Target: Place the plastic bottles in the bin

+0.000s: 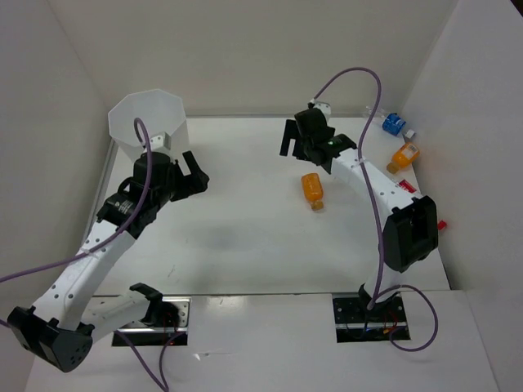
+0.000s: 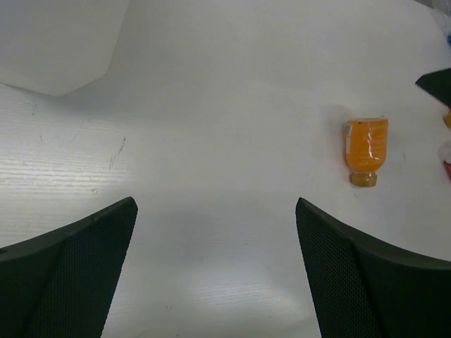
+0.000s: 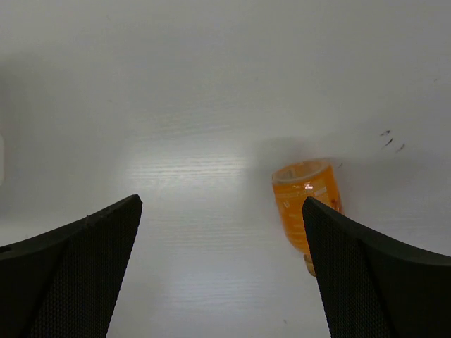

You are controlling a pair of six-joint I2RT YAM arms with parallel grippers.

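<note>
Centring right gripper [image 1: 304, 149] over orange bottle [image 1: 312, 189] at its 6 o'clock — straddle body; jaws gaping, empty; left gripper [image 1: 194, 175] likewise.

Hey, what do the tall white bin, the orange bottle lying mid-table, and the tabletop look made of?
The bin looks like thin translucent white plastic: its walls glow with light. The orange bottle seems glossy see-through plastic, judging by its bright highlights. The table looks like matte white laminate or painted wood, with faint grain lines and scuffs.
</note>
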